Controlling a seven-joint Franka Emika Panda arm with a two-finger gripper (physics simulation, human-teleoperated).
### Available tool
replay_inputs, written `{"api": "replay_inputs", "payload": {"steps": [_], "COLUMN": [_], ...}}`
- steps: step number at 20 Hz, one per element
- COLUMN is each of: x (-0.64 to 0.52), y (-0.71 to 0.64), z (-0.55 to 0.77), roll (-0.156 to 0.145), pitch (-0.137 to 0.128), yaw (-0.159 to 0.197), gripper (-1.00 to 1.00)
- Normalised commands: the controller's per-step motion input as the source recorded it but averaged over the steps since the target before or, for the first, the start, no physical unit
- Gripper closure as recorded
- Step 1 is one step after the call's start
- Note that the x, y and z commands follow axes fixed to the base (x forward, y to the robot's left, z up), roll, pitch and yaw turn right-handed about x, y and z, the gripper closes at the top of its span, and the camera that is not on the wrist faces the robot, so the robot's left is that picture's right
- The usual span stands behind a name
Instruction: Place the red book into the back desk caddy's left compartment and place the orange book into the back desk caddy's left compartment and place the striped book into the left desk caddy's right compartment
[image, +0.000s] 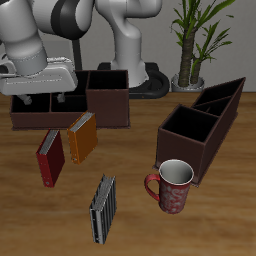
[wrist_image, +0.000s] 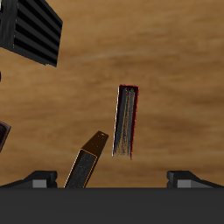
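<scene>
Red book (image: 49, 157), orange book (image: 82, 137), striped book (image: 102, 208) all loose on tabletop (image: 130, 225); nothing stowed. Fingers (image: 38, 101) spread, empty, above red.

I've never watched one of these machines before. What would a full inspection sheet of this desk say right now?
Surface: wooden table, no spills seen.
Job's things: red book, orange book and striped book all lie on the table, outside the caddies. The back desk caddy stands behind the red and orange books; the other desk caddy stands angled beside the mug.
Clutter: red patterned mug, upright, near the table's front edge.
Grippers: gripper hangs above the table, holding nothing; the fingertips stand apart.
Cables: nothing seen.
Surroundings: potted plant behind the table.
</scene>
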Motion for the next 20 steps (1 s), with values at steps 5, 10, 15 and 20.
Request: {"api": "replay_inputs", "payload": {"steps": [5, 10, 15, 20], "x": [0.2, 0.13, 0.08, 0.06], "y": [-0.3, -0.1, 0.07, 0.08], "z": [-0.1, -0.18, -0.24, -0.21], "roll": [-0.03, -0.052, -0.022, -0.018], "pitch": [-0.026, -0.065, -0.067, -0.031], "yaw": [0.017, 0.01, -0.002, -0.007], "gripper": [-1.0, -1.0, -1.0, -1.0]}}
